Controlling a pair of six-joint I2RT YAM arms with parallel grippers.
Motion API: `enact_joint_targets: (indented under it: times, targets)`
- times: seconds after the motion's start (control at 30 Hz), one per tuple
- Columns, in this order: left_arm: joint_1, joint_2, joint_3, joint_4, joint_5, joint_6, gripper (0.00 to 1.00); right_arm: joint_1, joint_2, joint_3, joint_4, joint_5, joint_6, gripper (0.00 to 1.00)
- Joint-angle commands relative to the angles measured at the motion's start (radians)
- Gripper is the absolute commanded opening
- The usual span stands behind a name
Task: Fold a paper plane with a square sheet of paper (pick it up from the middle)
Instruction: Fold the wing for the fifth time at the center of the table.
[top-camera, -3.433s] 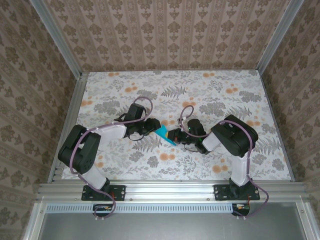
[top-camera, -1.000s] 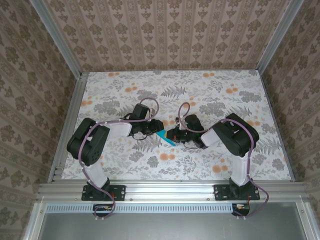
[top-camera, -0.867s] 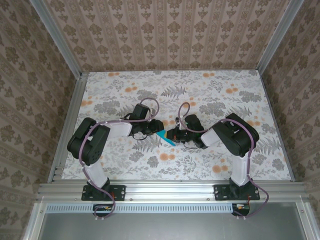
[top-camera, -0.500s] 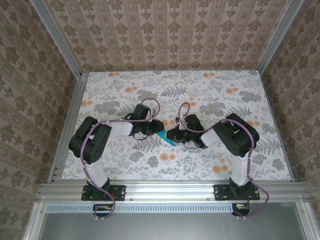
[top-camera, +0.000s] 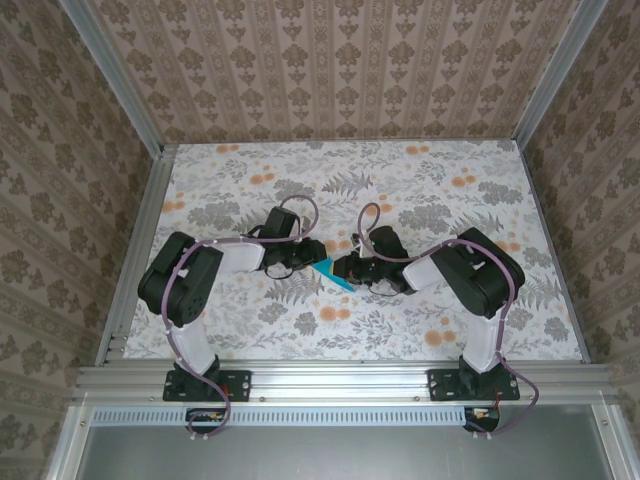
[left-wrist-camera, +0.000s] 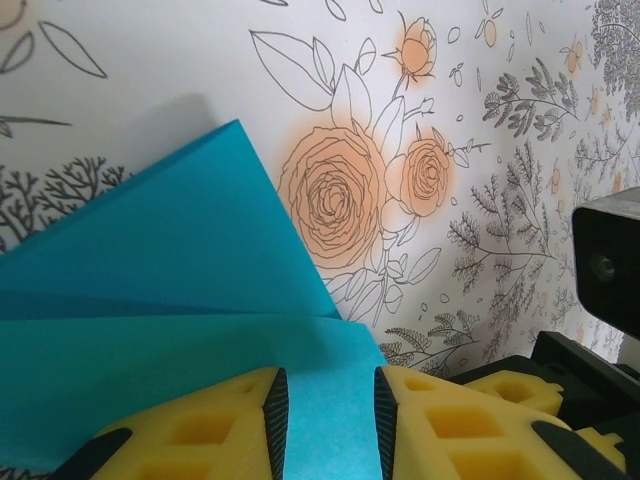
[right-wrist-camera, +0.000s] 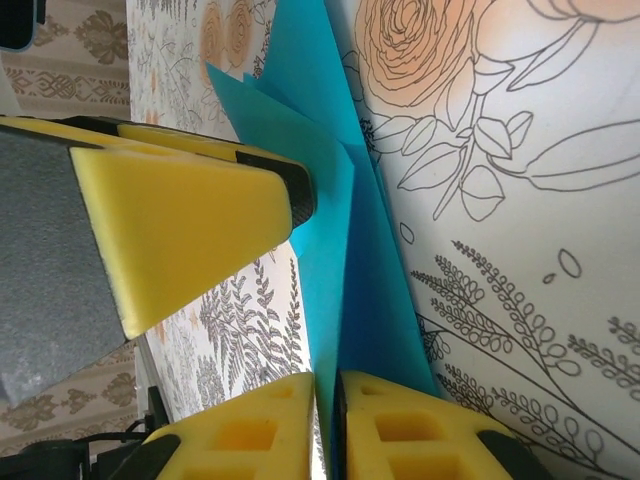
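Left jaws (left-wrist-camera: 328, 420) part open at folded turquoise paper (left-wrist-camera: 170, 320); right jaws (right-wrist-camera: 328, 425) nearly together on its opposite edge, grip just loosened. Paper spans between both jaws, above table (top-camera: 400, 180). Right release likely beginning; fold apparently set.

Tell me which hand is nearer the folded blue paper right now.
Neither is clearly nearer. The left hand has the blue paper between its fingers, coming from the paper's left. The right hand has an edge in its narrow finger gap, coming from the right.
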Motion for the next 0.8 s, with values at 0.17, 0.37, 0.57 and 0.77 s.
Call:
enact_joint_targets:
  times: [0.17, 0.37, 0.57, 0.77]
  targets:
    - [0.012, 0.043, 0.007, -0.01, 0.004, 0.0, 0.31, -0.024, -0.066, 0.007, -0.167, -0.044, -0.071, 0.21]
    - [0.012, 0.053, 0.012, -0.011, 0.013, -0.003, 0.32, -0.035, -0.109, 0.024, -0.271, -0.063, -0.156, 0.24]
    - [0.012, 0.048, 0.013, -0.015, 0.015, -0.001, 0.31, -0.036, -0.134, 0.034, -0.361, -0.075, -0.222, 0.23]
    - [0.012, 0.047, 0.012, -0.019, 0.015, -0.001, 0.31, -0.04, -0.147, 0.034, -0.415, -0.07, -0.27, 0.16]
